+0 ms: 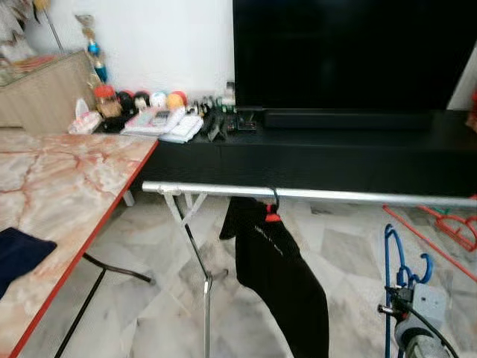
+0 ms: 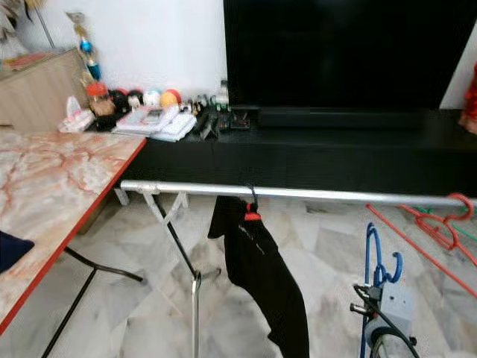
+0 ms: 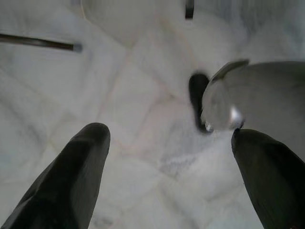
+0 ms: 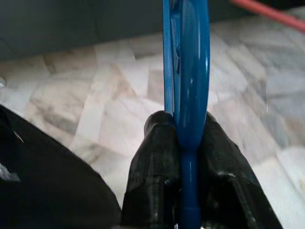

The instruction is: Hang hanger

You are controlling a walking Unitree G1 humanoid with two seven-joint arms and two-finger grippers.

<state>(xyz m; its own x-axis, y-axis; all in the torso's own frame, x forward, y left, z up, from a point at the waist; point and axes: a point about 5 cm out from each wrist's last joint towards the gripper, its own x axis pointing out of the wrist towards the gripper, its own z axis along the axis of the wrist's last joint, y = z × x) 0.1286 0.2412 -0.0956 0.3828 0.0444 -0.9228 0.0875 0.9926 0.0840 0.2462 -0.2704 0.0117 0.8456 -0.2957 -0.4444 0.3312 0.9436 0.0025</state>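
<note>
- The right gripper (image 4: 183, 157) was clamped on the blue hanger (image 4: 186, 71), its two black fingers (image 4: 155, 167) pressed against the hanger's stem from both sides.
- In the head views the hanger stood low at the robot's right, turned on its side with the hook out to the right, well below the rail (image 1: 313, 195) and nearer the robot than it.
- The rail ran level across the scene, from near the marble table (image 1: 67, 186) on the left out past the right edge, in front of the black TV bench (image 1: 313, 156).
- A black garment (image 1: 279, 276) already hung on the rail from a hanger with a red collar, left of the middle. The stretch of rail to its right was bare.
- The left gripper (image 3: 167, 176) pointed down at the marble floor (image 3: 143, 119) with its fingers spread wide and nothing between them; that arm looked idle.
- Red hangers (image 1: 455, 224) were up off the floor at the far right, beyond the rail.
- Judged from this, the step in hand was the carry: the hanger was gripped but not yet raised to the rail.
- The next move would call for lifting the right arm until the hook stood above the rail, reaching forward over the bare stretch to the right of the garment, then lowering so the hook caught the rail before the fingers let go.
- The hook's opening would need to face the rail; which way it faced could not be told with certainty.
</note>
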